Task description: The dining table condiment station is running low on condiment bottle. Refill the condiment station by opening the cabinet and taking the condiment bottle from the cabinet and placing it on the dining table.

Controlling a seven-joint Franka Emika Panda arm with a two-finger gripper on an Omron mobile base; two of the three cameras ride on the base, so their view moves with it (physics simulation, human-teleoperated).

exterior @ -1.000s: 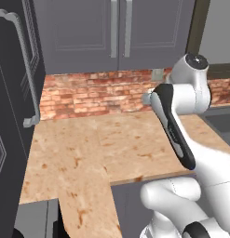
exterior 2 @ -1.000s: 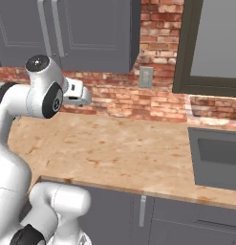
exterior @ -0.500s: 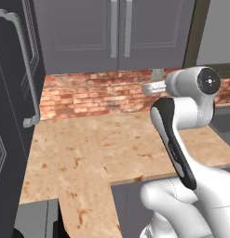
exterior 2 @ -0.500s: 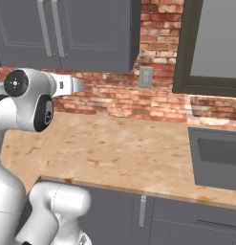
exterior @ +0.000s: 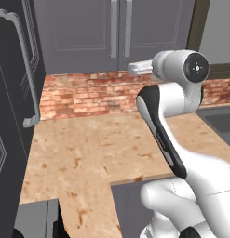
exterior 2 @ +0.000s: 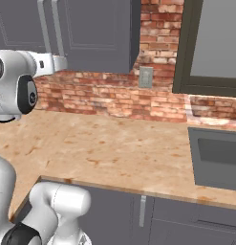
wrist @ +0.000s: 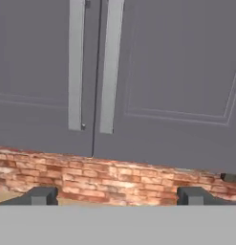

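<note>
Brick backsplash below shut cabinet; no writing; gripper spread.

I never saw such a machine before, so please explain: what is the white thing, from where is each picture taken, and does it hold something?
The white thing is a robot arm on a driving base, in a rendered kitchen. Two pictures come from cameras on the base, behind the arm to its left and right. The third comes from a camera on the hand, looking along the gripper; its two dark fingertips stand wide apart and hold nothing. Ahead is the cabinet, doors closed, with two silver handles. Below are a brick wall, a mottled counter and a sink.
</note>
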